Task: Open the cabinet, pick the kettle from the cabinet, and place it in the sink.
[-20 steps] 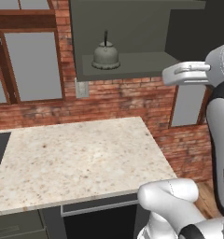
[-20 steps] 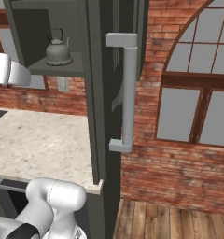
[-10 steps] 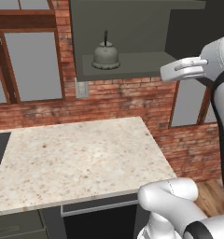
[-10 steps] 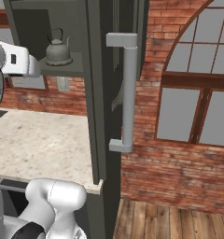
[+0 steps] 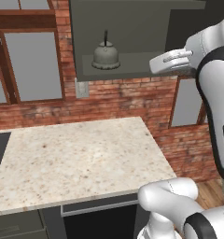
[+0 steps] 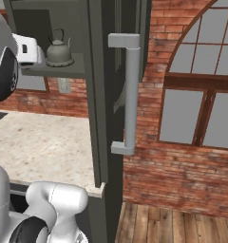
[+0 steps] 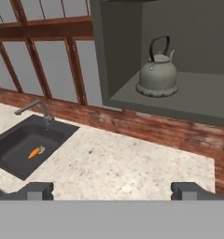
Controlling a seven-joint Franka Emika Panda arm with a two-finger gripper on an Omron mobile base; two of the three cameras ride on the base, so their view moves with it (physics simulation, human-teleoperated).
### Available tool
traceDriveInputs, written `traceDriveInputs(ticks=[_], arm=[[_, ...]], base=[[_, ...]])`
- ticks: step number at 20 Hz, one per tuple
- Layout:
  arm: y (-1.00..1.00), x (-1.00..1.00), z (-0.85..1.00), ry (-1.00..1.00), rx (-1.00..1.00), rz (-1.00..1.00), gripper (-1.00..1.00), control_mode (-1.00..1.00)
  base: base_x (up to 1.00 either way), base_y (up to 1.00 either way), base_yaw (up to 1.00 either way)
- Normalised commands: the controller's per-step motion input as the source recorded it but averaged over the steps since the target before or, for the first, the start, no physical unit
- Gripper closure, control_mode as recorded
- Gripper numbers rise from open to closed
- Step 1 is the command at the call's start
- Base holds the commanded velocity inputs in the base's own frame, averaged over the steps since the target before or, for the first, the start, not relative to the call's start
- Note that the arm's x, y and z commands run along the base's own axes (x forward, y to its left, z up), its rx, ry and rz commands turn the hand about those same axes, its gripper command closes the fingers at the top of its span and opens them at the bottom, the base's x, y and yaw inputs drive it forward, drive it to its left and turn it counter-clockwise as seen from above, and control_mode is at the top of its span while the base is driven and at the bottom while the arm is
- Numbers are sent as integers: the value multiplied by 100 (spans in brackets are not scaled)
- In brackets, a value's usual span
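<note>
Item, cabinet [image 5: 132,28]: door swung fully aside, its long bar handle [image 6: 130,95] facing the right base camera edge-on; interior shelf exposed. Item, kettle [image 5: 105,56]: stood upright on the cabinet shelf near its front edge, thin arched handle raised, spout short; nothing touched it. Item, hand [image 7: 111,190]: raised to shelf height to the right of the opening, well apart from the kettle, fingers spread wide and holding nothing; the two dark fingertips [image 7: 38,190] stood far apart at the bottom of the hand view. Item, sink [image 7: 20,140]: set into the bench [image 5: 76,158] away to the left below the window, with a faucet [image 7: 34,109] at its rear and a small carrot [image 7: 34,152] lying in the basin. Step judged in hand: the reach for the kettle. Handling note: the approach would best run level along the shelf, staying clear of the cabinet's side wall and the shelf lip, the fingers kept spread until they straddled either the dome or the arched handle. The dome looked smooth and likely to slip, so a centred, square closure seemed wise. A lift straight up before withdrawal would keep the base from dragging on the shelf.
</note>
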Motion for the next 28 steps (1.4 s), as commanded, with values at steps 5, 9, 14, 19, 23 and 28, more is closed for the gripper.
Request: traceDriveInputs(ticks=[5,9,14,19,23,28], arm=[[17,37,0,-4,-2,8,-100,-100],[14,33,-5,-11,-5,8,-100,-100],[8,32,-1,-9,-9,2,-100,-100],[1,37,6,2,-9,-3,-100,-100],[0,35,11,8,0,-5,-100,-100],[0,28,1,1,5,0,-100,-100]], base=[[0,0,0],[0,0,0],[0,0,0],[0,0,0],[0,0,0],[0,0,0]])
